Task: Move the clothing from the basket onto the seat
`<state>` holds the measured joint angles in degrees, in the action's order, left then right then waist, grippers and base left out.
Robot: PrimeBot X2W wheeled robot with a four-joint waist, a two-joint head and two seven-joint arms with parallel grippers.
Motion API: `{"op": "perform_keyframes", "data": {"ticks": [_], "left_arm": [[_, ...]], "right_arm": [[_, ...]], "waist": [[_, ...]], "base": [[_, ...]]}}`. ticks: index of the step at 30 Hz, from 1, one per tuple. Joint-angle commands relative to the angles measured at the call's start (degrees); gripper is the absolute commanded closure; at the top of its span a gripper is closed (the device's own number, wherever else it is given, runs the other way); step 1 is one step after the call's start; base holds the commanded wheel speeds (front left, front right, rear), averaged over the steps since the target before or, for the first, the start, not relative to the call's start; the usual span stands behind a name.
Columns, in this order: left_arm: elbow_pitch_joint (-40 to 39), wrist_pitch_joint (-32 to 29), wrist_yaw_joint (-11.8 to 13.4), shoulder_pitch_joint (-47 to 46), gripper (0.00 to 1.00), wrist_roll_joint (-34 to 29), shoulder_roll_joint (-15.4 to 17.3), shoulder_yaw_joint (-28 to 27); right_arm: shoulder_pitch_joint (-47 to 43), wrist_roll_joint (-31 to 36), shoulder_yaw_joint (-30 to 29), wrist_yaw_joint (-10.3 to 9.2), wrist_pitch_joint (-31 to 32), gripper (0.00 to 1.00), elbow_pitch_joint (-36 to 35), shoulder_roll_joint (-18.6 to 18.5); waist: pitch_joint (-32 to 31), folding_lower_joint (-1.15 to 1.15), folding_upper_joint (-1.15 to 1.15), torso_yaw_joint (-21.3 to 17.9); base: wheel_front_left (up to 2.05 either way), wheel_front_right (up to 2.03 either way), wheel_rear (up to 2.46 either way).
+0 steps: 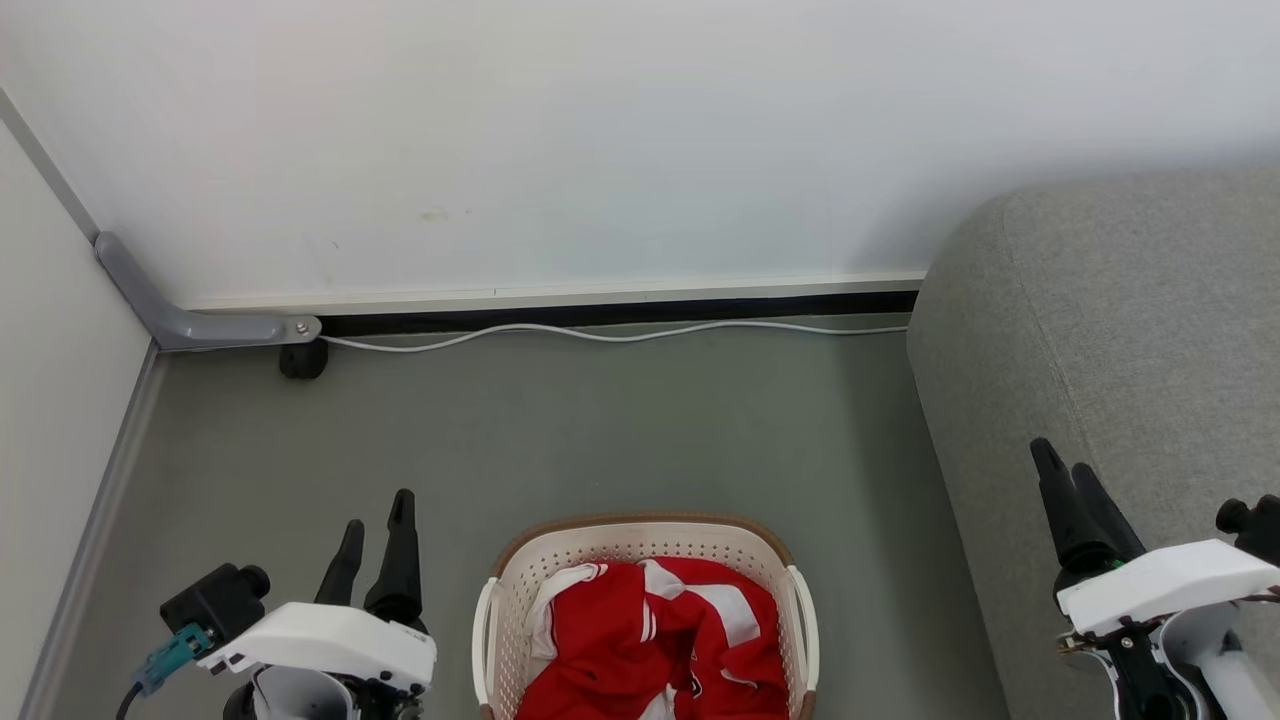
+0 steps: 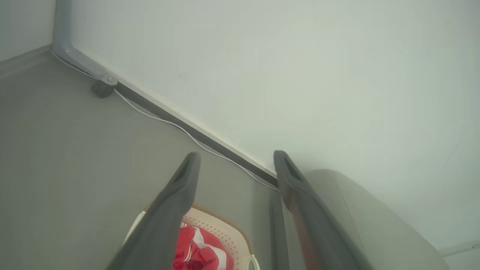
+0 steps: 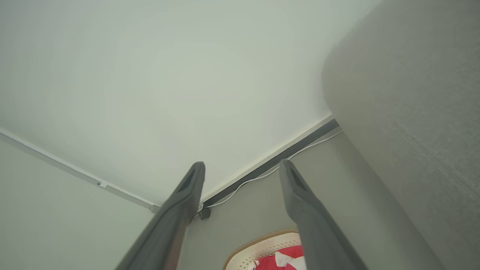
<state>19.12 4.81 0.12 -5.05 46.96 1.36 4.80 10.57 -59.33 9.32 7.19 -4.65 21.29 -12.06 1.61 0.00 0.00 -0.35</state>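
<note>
Red-and-white clothing (image 1: 655, 640) heaped inside the basket (image 1: 640, 532), below the brown rim on the far side. Basket down on the grey floor (image 1: 600, 430), near the sofa (image 1: 1120, 330) but apart from it, a strip of floor between. Left end effector (image 1: 377, 510) hanging over the floor just left of the basket, fingers spread, released, gripping nothing. Right end effector (image 1: 1060, 457) up over the sofa's near edge, fingers parted as well, empty. Further back, a white cable (image 1: 620, 335) trailing along the floor's far edge, at the foot of the wall (image 1: 640, 130).
</note>
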Motion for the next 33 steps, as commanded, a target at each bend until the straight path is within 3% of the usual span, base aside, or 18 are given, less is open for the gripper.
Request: {"op": "perform_keyframes", "data": {"ticks": [1,33], "left_arm": [[-1.82,0.95,0.68,-3.41,0.00,-2.87,0.83,-0.49],[-2.06,6.18,5.34,-5.41,0.00,-24.24,1.22,3.27]], "right_arm": [[3.21,2.28,0.88,0.18,-1.14,0.00,-1.05,-1.75],[7.92,17.88,7.44,0.25,-6.35,0.00,1.16,-6.55]], "waist": [[0.08,0.00,0.00,-0.02],[0.83,0.00,0.00,-0.25]], "base": [[0.00,0.00,0.00],[0.00,0.00,0.00]]}}
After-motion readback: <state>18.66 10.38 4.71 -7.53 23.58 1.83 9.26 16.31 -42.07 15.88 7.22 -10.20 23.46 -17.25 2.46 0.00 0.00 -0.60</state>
